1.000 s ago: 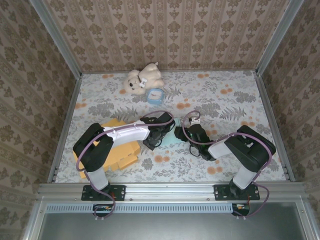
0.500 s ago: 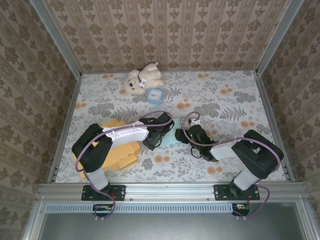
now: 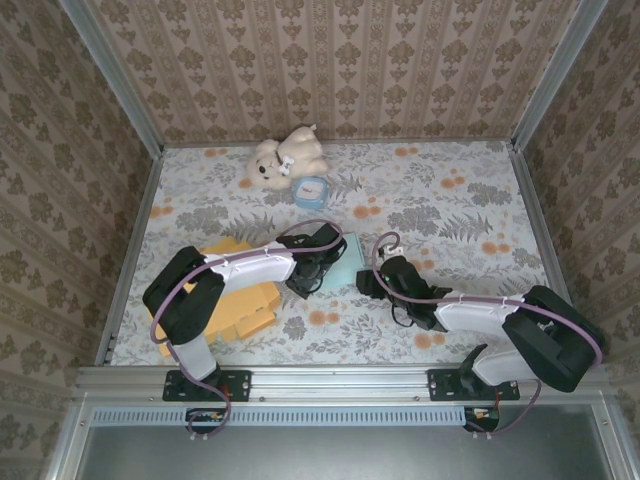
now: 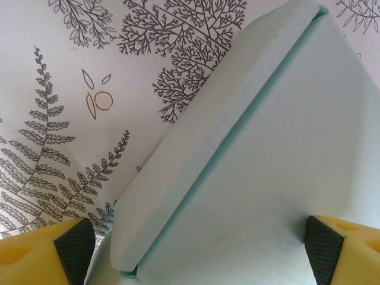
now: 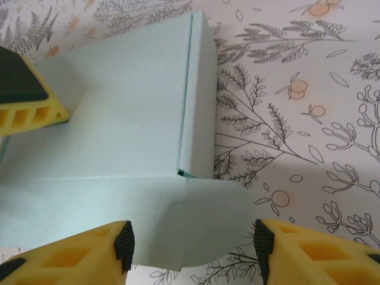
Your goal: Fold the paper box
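We see a flowered worktop walled in on three sides, with both arms reaching in from the near edge to meet at its middle. The pale blue paper box lies there, flat on the cloth and only part folded, right between the two arms.

The left gripper comes at it from the left. Its fingers are spread wide over the broad panel, beside a long side wall that is creased up along one edge. In the right wrist view one of these fingers rests on the panel, and we judge it is there to pin the sheet so that it cannot slide while the other arm works. The right gripper is low at the near end, its fingers also wide apart, straddling a rounded flap that lies loose on the cloth at the corner. We take this flap as the next part to be lifted and tucked.

A stack of flat orange sheets lies under the left arm, near but apart from the box. A teddy bear and a small blue object, perhaps a clock, sit by the back wall, well apart. The nearest obstacle to each gripper is the other, as they crowd the same small box.
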{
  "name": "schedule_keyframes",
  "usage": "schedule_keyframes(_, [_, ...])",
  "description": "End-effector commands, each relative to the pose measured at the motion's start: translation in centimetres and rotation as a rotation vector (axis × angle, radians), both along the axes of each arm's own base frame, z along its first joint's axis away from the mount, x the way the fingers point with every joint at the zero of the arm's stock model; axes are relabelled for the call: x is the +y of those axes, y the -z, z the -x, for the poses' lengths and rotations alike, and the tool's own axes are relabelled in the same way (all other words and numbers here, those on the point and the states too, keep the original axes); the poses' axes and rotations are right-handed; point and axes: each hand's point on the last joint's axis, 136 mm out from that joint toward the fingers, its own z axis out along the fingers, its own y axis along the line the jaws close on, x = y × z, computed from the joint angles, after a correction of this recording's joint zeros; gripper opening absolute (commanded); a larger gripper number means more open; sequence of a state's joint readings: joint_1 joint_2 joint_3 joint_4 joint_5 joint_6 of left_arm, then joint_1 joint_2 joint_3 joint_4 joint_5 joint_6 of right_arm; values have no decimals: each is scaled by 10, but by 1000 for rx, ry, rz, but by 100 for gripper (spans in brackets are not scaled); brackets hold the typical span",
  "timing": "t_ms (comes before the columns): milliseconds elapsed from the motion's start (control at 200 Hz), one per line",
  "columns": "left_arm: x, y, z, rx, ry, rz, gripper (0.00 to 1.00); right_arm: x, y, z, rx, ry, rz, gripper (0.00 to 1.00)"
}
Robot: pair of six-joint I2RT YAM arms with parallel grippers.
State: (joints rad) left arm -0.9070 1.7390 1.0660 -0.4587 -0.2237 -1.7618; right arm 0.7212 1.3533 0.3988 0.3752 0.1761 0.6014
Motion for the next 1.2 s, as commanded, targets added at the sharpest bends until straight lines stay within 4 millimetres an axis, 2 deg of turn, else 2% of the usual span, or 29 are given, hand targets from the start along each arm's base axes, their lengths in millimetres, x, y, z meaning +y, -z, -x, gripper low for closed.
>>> schedule_keyframes(0, [23,26,18,98,-22,-85,92,6,6,7,27,-51,10,57])
schedule_keyframes(175, [22,27,18,105,-15,-85,92,17,0,3,25,-84,-4,56])
schedule_keyframes(195, [21,27,18,105,-14,-85,92,17,8,4,43,-85,11,56])
schedule_keyframes(260, [22,28,18,106,-11,-86,92,18,10,3,47,-87,20,56])
schedule_keyframes(425, [23,27,18,105,-11,-89,91,4,11,3,42,-47,76,57])
schedule_keyframes(465, [23,27,18,102,-10,-89,91,2,0,1,14,-36,69,57])
schedule_keyframes(810, [23,30,18,108,-5,-91,91,2,-21,-10,-42,-30,107,60])
schedule_keyframes(965, [23,30,19,111,-3,-91,91,14,-20,-16,-36,-56,89,59])
schedule_keyframes(985, [23,29,19,109,-3,-91,91,15,-10,-16,-14,-61,99,59])
schedule_keyframes(1195, [24,31,20,114,-6,-92,91,31,2,-11,40,-108,35,58])
